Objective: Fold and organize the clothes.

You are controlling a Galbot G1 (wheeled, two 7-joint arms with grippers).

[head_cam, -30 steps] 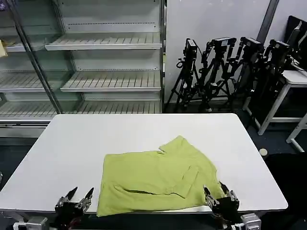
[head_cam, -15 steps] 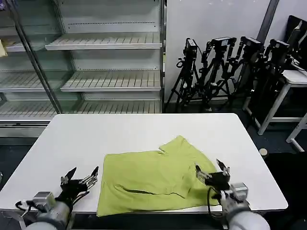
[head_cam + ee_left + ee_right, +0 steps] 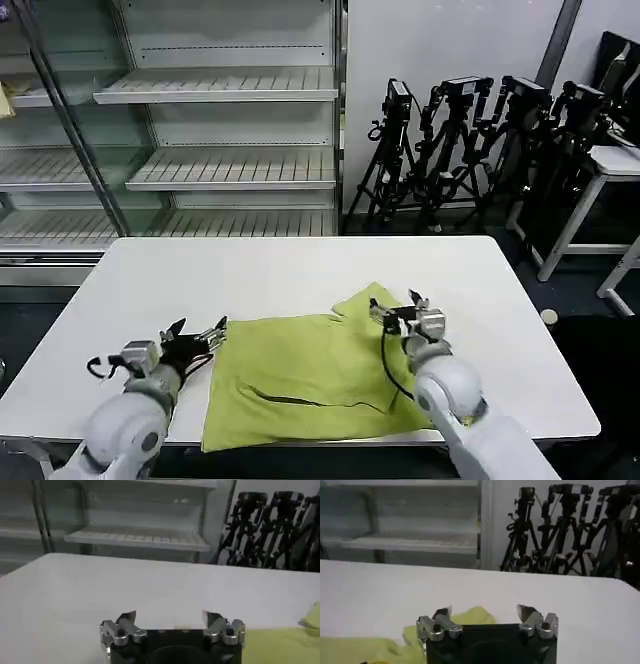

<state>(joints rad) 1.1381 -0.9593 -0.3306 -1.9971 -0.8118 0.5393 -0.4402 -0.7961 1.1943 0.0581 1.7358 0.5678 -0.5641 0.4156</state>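
while both arms reach in over the near edge of the white table, the lime green t-shirt is lying flat on the near half of it, a bit toward the robot's right of centre. it's spread out but rumpled, with one sleeve or corner poking up toward about 1 o'clock from the main body, and a long crease running across the lower part. the side facing up looks plain.

the left gripper sits at roughly 9 o'clock from the shirt, just beside its far left corner, hovering over bare tabletop. its fingers are spread wide with nothing between them; the left wrist view shows the same gap, left gripper over white table with the shirt edge off to one side.

the right gripper is over the raised sleeve bit, at about 1 o'clock from the shirt's middle. fingers spread apart here too, not clamped on any fabric; whether the tips touch the cloth i can't tell. in the right wrist view the shirt shows just past the gripper.

behind the table there's an empty metal shelving unit at 11 o'clock and a bunch of black tripods at 1 o'clock.
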